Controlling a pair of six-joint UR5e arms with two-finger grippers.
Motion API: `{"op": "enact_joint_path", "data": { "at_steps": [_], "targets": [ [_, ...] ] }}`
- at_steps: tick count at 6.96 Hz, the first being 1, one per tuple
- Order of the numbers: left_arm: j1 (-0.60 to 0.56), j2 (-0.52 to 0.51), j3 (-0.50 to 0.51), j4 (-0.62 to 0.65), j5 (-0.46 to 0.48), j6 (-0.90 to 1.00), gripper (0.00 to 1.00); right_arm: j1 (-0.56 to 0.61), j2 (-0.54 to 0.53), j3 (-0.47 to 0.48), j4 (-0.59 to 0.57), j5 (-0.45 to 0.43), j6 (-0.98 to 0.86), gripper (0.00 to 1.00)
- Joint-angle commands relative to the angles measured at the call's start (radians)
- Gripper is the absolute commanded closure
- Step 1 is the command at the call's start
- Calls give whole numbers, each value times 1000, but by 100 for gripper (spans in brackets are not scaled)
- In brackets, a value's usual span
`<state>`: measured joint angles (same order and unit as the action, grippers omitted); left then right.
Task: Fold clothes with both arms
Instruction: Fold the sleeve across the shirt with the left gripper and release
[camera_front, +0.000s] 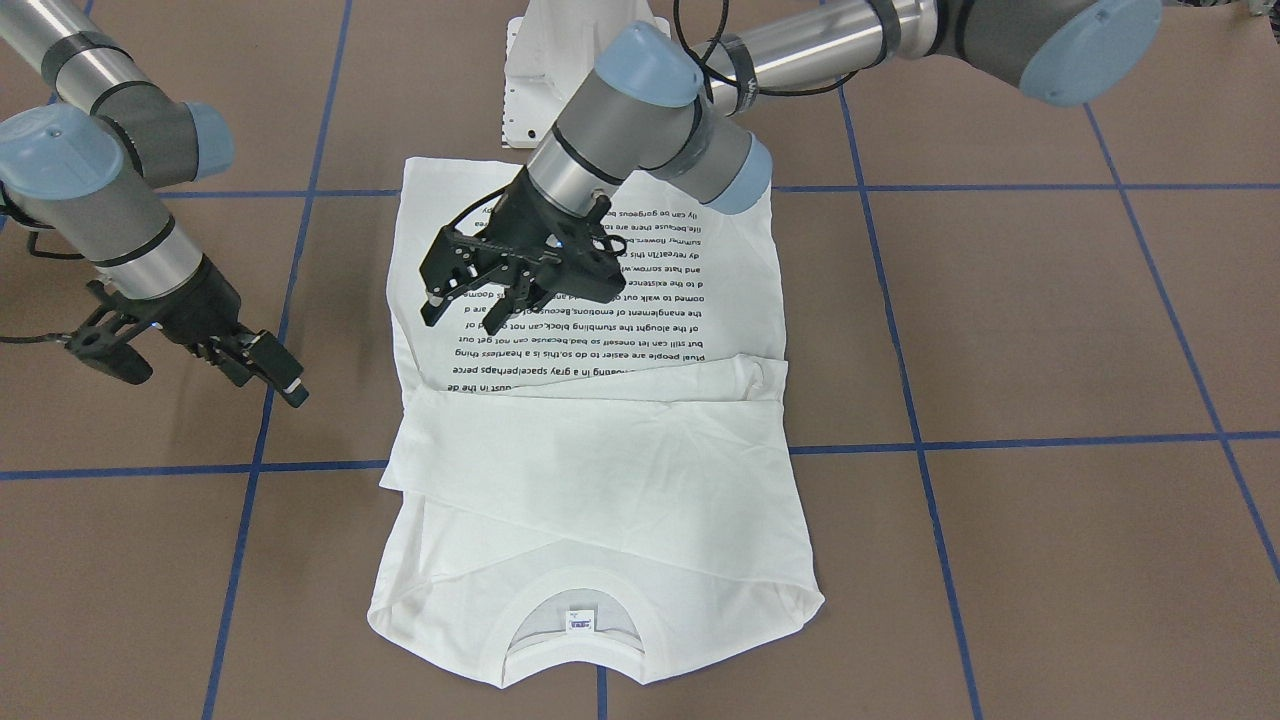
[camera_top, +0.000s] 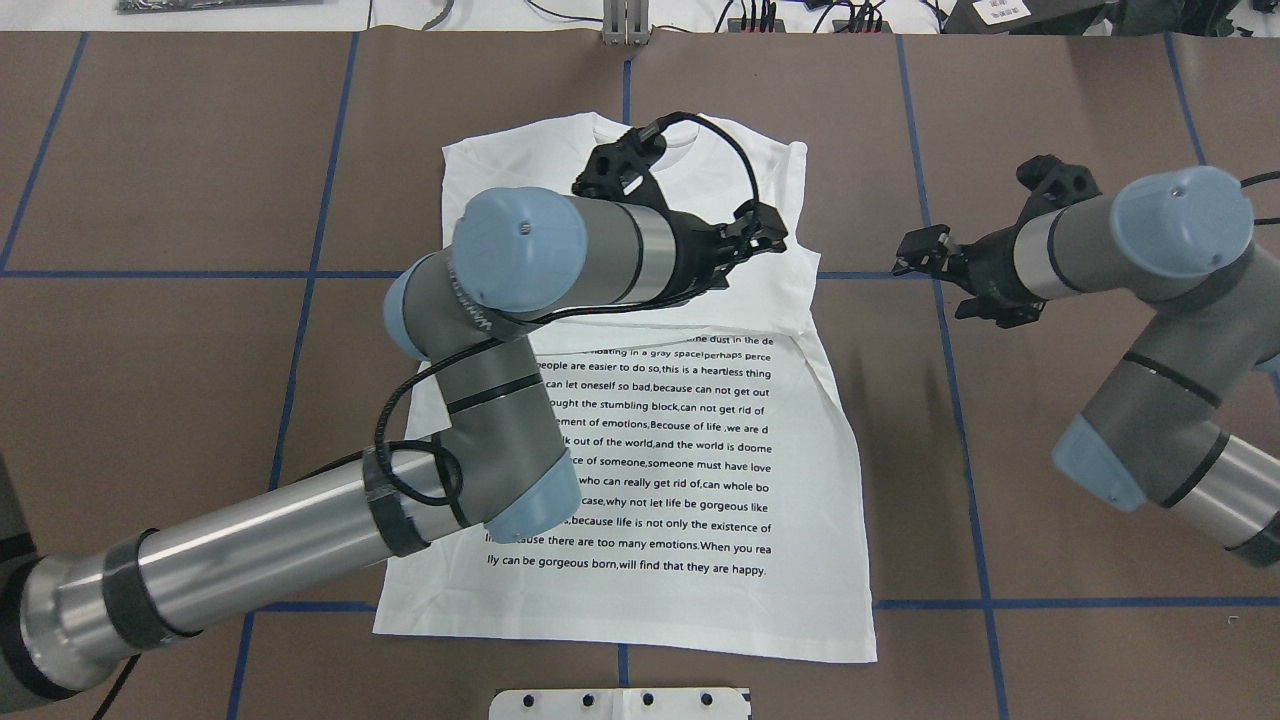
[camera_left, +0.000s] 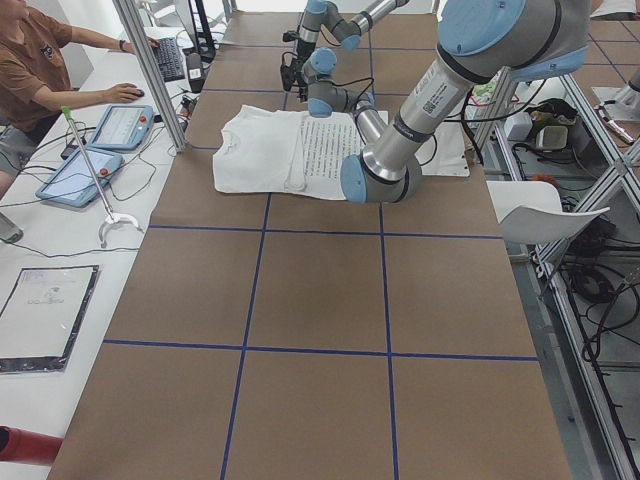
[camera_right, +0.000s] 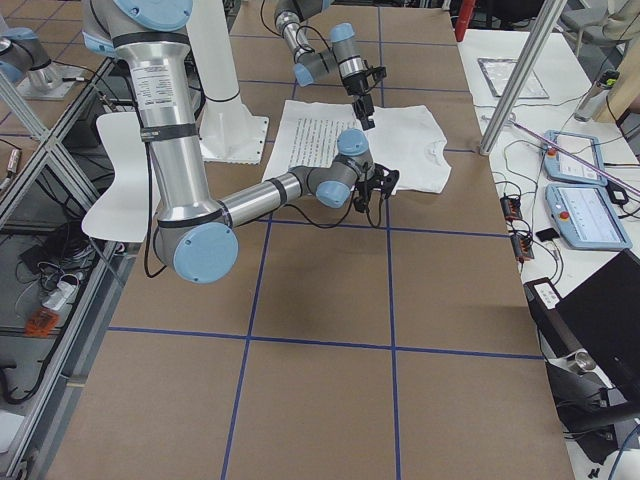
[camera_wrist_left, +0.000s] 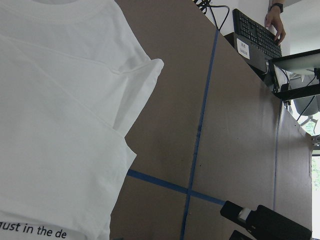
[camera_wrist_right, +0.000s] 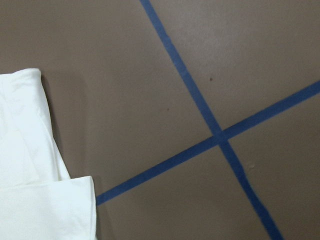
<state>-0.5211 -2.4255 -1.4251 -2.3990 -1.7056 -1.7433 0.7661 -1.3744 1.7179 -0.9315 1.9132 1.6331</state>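
Observation:
The white long-sleeved T-shirt (camera_front: 600, 470) lies flat on the brown table with its black text up. Its sleeves are folded across the chest and its collar points away from the robot. It also shows in the overhead view (camera_top: 700, 470). My left gripper (camera_front: 465, 318) hovers over the text block near the folded sleeves, open and empty; overhead it is over the chest (camera_top: 755, 235). My right gripper (camera_front: 205, 380) is wide open and empty above bare table beside the shirt's edge (camera_top: 935, 275). The right wrist view shows the shirt's folded edge (camera_wrist_right: 25, 175).
The white pedestal base (camera_front: 530, 90) stands at the shirt's hem end. Blue tape lines (camera_front: 1000, 440) grid the table. An operator (camera_left: 30, 70) sits at a side desk with tablets (camera_left: 100, 150) and a keyboard (camera_wrist_left: 255, 35) beyond the table's far edge.

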Motion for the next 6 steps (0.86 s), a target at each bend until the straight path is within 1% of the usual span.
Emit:
{"op": "enact_joint_path", "data": {
  "at_steps": [1,2,3,4,5,6],
  "targets": [
    [-57,158,-139,4,-26,65,26,-237,-5,80,-12,-217,201,0],
    [-123,199,-141,3,-125,121,26,-319,-6,104,-16,-279,297,0],
    [-175,230,-141,1,-194,177,26,-412,-12,168,-164,-349,327,2],
    [-188,256,-141,-5,-200,212,26,-500,-8,280,-382,-421,356,4],
    [-195,256,-141,-11,-201,218,26,-568,-14,310,-435,-428,451,5],
    [-195,263,-140,-11,-201,222,26,-624,-17,310,-441,-454,505,7]
  ]
}}
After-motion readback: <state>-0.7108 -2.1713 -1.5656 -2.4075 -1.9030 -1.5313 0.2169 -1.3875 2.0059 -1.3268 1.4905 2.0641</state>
